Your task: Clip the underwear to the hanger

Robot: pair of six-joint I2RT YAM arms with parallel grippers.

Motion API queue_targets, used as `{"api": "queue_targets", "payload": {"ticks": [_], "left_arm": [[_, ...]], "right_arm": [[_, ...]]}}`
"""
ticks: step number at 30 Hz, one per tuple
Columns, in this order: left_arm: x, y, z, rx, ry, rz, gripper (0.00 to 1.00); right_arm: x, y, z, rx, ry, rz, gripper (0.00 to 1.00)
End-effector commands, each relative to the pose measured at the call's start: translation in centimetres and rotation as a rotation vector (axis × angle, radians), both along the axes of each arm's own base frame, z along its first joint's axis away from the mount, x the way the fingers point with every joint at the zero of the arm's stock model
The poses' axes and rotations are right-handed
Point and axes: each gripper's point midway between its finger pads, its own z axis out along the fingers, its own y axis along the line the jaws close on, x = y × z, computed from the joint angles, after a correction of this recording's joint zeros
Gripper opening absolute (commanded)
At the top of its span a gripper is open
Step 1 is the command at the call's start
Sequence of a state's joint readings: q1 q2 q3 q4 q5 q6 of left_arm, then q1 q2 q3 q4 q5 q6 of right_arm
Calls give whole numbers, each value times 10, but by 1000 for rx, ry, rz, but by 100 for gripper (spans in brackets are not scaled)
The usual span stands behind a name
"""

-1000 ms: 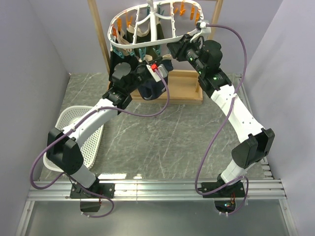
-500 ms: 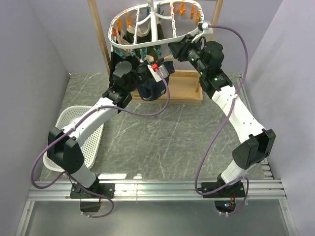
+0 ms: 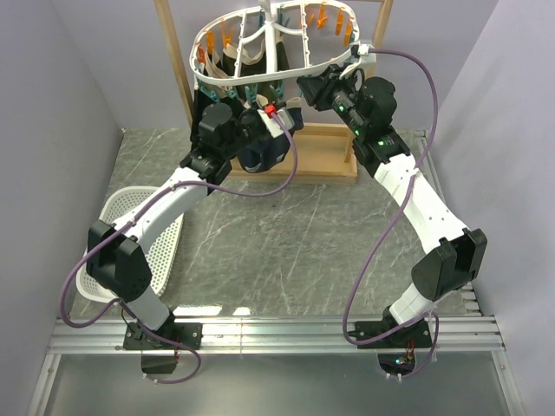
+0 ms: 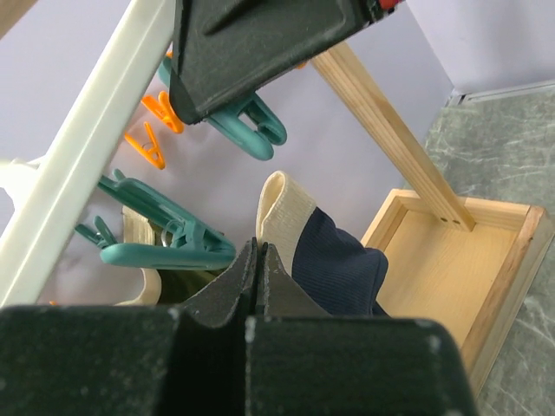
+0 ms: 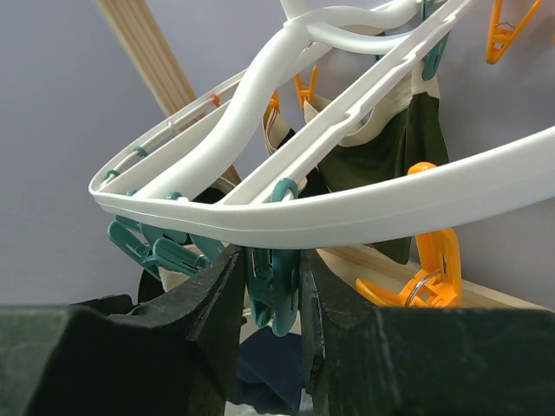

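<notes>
Holding the underwear (image 4: 338, 260) clenched by its waistband just under the hanger (image 5: 347, 217) at the 12 o'clock end of the table (image 3: 286, 243), the left hand (image 4: 257, 276) seems to offer it to the teal peg (image 5: 276, 305), which the right hand (image 5: 269, 270) squeezes, probably to open it.

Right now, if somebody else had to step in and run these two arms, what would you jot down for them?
Left gripper: shut on the underwear at its beige waistband, holding it up just under the hanger.
Right gripper: closed around a teal peg hanging from the hanger's near rim.
Done: underwear raised to peg height. An olive garment already hangs from the hanger.
Left: the underwear is not yet clipped. Feed the waistband into the peg, let it bite, then open both grippers.
</notes>
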State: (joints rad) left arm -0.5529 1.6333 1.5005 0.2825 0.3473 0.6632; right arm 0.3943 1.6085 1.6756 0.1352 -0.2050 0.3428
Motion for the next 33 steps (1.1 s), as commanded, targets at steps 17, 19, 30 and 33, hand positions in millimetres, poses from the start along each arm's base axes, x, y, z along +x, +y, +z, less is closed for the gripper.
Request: {"api": "queue_targets", "payload": {"ticks": [17,19,30,33], "left_arm": [[-17,-1,53,-97,-69,-61,0],[-17,0,56,-105,-68,-69,0],[-24,2,61,-111,-83,-95,0],[-25,2,60,-106,-84,-103,0]], "right_arm": [[-14,-8,27,2,-102,10,0],[-14,-7,26,3,-102,11,0],[-11,-9,23,-10,-108,-3,0],[-11,-8,21,-12,-112,-2,0]]}}
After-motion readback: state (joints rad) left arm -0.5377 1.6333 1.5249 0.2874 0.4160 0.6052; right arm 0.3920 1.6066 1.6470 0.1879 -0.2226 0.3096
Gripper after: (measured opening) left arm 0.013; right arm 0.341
